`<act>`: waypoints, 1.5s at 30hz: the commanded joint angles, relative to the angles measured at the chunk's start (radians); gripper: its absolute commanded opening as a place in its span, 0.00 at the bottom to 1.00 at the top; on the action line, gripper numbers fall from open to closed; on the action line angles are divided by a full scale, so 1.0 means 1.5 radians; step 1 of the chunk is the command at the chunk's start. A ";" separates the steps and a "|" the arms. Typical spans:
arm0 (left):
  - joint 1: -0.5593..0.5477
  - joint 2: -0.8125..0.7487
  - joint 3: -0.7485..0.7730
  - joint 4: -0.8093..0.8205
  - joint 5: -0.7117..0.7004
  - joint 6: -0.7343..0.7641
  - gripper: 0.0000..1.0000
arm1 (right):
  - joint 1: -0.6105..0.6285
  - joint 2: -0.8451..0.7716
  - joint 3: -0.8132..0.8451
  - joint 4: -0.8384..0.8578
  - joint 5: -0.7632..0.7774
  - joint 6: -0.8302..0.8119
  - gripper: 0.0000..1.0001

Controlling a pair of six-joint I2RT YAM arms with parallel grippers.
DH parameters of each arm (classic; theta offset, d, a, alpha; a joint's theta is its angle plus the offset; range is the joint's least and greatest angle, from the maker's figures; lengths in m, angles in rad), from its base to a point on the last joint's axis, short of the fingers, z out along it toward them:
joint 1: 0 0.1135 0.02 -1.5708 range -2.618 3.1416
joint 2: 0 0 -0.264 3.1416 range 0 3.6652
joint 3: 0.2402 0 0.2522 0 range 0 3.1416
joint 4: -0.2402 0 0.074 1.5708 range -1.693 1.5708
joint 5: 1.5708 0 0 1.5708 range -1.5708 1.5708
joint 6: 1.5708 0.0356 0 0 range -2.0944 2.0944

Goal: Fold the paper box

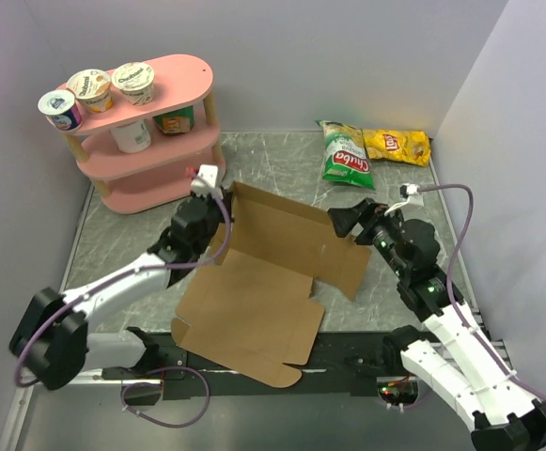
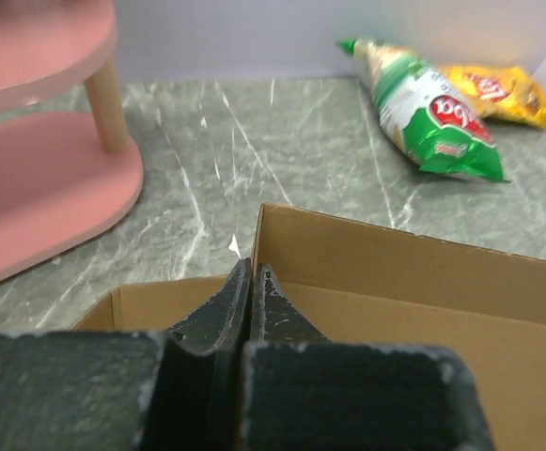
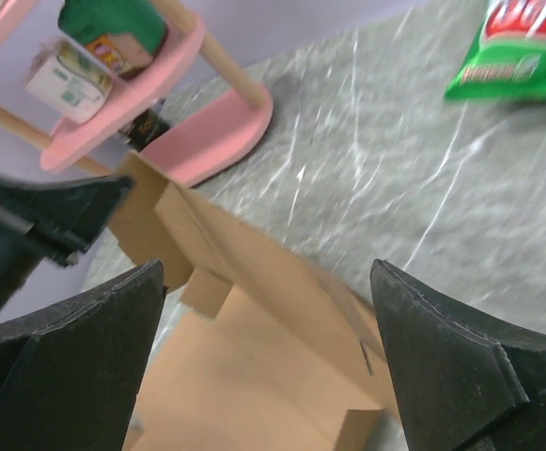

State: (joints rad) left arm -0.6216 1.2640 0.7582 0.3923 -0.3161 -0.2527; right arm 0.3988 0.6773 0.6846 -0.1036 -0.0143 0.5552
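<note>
— Our left gripper [image 2: 251, 272]: jaws pressed together at a raised corner of the paper box [image 2: 395, 263]. We cannot tell if cardboard sits between them.
— Our right gripper [image 3: 266, 272]: jaws spread wide, gripping nothing, over the box's upright wall. The box lies half-open mid-counter [image 1: 282, 160], between our arms.

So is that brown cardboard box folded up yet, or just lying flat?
Partly folded. The paper box lies mostly spread out, but its far panel stands up like a wall. No closed box shape yet.
</note>
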 commanded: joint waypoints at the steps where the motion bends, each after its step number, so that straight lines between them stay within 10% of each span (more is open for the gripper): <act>1: -0.043 -0.071 -0.087 0.165 -0.113 0.052 0.01 | 0.032 0.037 -0.003 0.066 -0.007 0.050 0.97; 21: -0.065 -0.164 -0.211 0.183 -0.084 0.026 0.01 | 0.114 0.236 0.237 -0.037 -0.198 -0.541 0.94; 34: -0.066 -0.181 -0.234 0.181 -0.060 -0.007 0.01 | 0.237 0.438 0.342 -0.048 -0.030 -0.662 0.76; 40: -0.066 -0.189 -0.246 0.171 -0.060 -0.006 0.01 | 0.244 0.482 0.360 -0.083 -0.041 -0.679 0.57; 45: -0.066 -0.200 -0.236 0.124 -0.087 -0.030 0.15 | 0.288 0.472 0.323 -0.065 0.006 -0.702 0.14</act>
State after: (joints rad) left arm -0.7151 0.9867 0.4099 0.6682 -0.4225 -0.2382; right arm 0.7834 1.4071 1.1667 -0.2367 -0.0879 -0.4519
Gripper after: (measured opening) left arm 0.046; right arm 0.226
